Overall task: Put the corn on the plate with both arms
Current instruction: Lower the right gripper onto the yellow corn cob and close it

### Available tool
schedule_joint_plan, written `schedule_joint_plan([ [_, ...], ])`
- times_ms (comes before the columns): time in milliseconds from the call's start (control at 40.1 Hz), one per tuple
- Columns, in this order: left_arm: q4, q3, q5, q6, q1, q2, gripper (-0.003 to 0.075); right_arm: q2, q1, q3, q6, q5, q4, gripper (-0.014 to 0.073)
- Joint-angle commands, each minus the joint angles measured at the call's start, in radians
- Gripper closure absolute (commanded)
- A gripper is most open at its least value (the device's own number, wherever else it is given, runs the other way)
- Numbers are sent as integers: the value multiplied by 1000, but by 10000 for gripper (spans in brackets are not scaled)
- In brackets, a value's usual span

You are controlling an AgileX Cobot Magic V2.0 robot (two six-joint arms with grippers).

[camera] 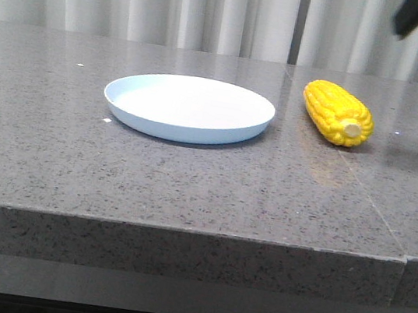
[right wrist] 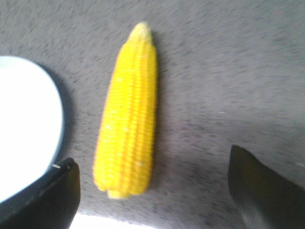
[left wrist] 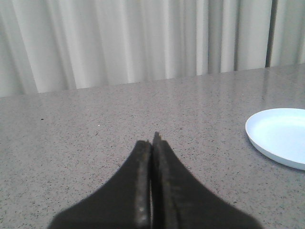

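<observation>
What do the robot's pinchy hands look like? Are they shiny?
They're black and matte, not shiny. The left gripper has two long fingers that narrow to a point, with rough, gritty inner edges. The right gripper has broad, dark, wedge-shaped fingers. No cables, stickers or markings show on either one.

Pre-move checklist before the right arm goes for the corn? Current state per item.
1. Right claw open: ok, jaws wide apart.
2. Claw lined up over the corn: not ok, the cob sits nearer one jaw than the other.
3. Corn free on the table, beside the plate, not touching: ok.
4. Plate empty: ok.
5. Left claw shut and away from the plate: ok.
6. Right claw height above the corn: ok, well clear of it.
</observation>
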Motion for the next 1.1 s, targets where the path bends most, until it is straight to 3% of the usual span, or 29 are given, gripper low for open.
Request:
schedule_joint_plan([
  [0, 0, -24, -80, 0, 3, 13, 741, 62, 23, -116, -8, 10, 21, -59],
  [224, 0, -24, -80, 0, 3, 13, 741, 252, 29, -277, -8, 65, 37, -59],
  [548, 0, -24, -80, 0, 3, 13, 741, 393, 29, -364, -8, 100, 37, -44],
  [897, 0, -24, -80, 0, 3, 13, 741, 388, 29, -367, -8, 112, 38, 389],
  [1072, 0, -24, -80, 0, 3, 13, 741, 331, 29, -367, -7, 111, 48, 422],
])
